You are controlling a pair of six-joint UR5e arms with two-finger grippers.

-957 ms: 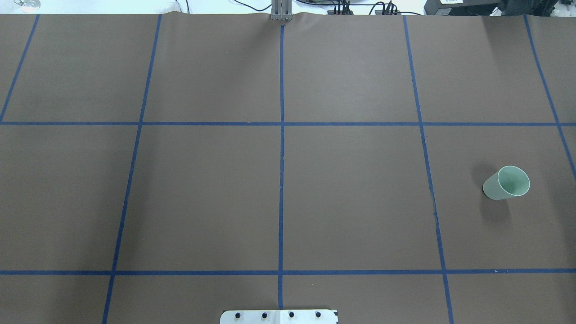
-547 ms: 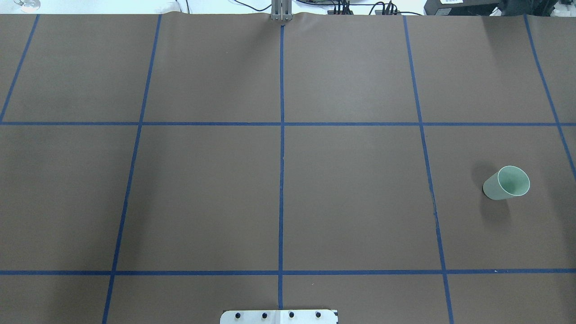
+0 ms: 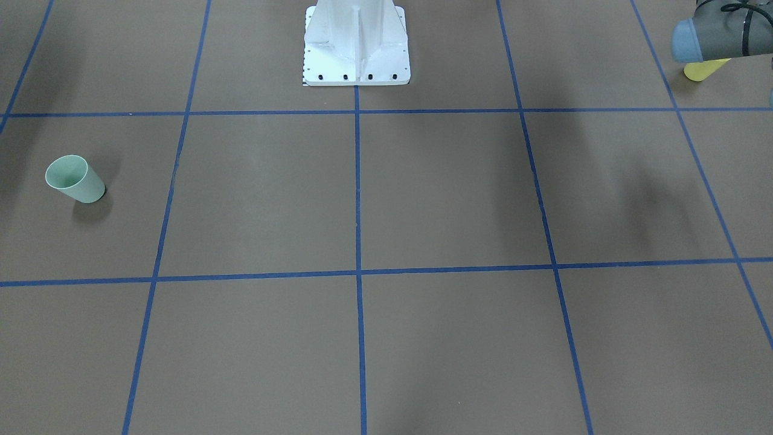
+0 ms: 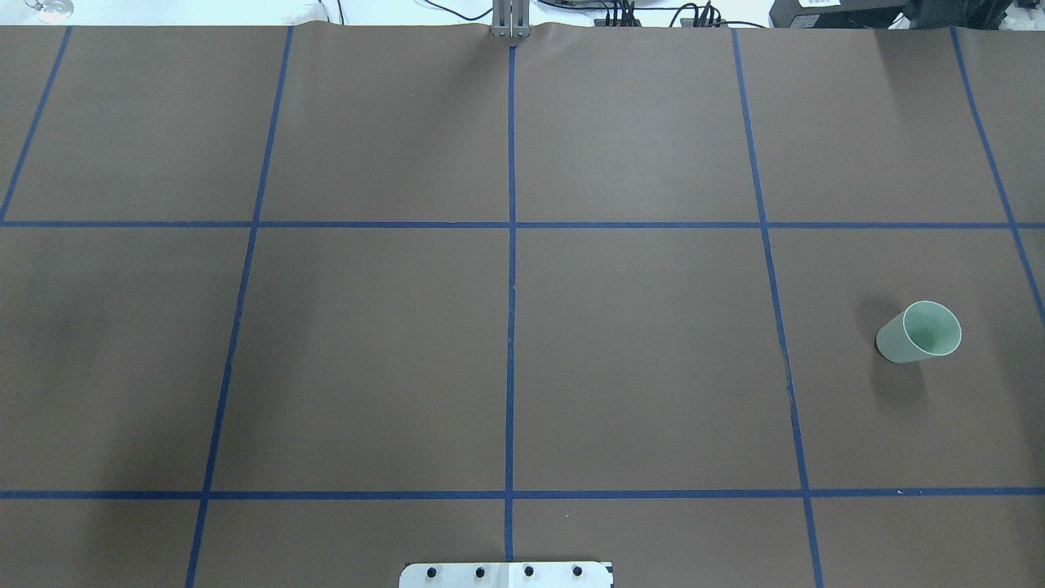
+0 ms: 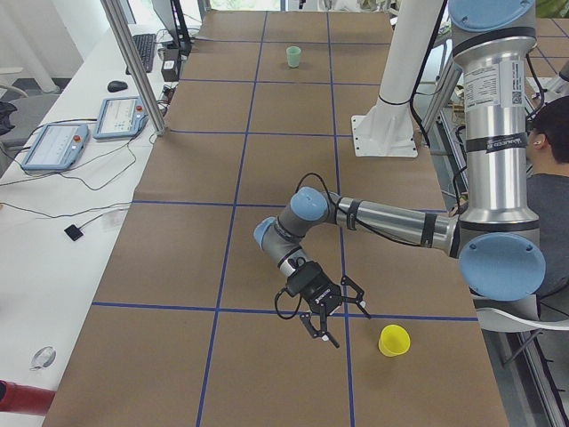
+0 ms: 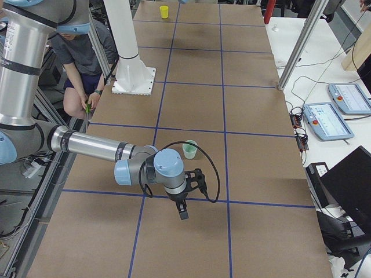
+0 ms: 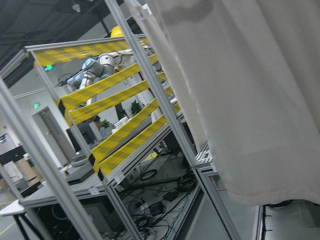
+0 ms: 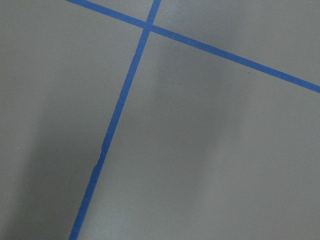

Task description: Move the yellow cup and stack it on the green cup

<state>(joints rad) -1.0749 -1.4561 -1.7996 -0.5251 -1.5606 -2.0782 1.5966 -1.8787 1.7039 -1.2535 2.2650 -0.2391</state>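
The yellow cup (image 5: 394,340) stands upright near the table's end on the robot's left; it also shows in the front view (image 3: 700,71), partly behind the left arm, and far off in the right side view (image 6: 164,11). It is out of the overhead view. The green cup (image 4: 918,331) stands upright on the robot's right side, also seen in the front view (image 3: 75,179) and the right side view (image 6: 189,149). My left gripper (image 5: 336,322) hangs a little way from the yellow cup. My right gripper (image 6: 184,209) hangs near the green cup. Both are open.
The brown table cover carries a blue tape grid. The white robot pedestal (image 3: 356,60) stands at the robot's edge. A seated person (image 6: 81,52) is behind the robot. Teach pendants (image 5: 120,116) and cables lie on the white bench beyond the far edge.
The green cup has not moved. A faint shadow has deepened over the left part of the table in the overhead view.
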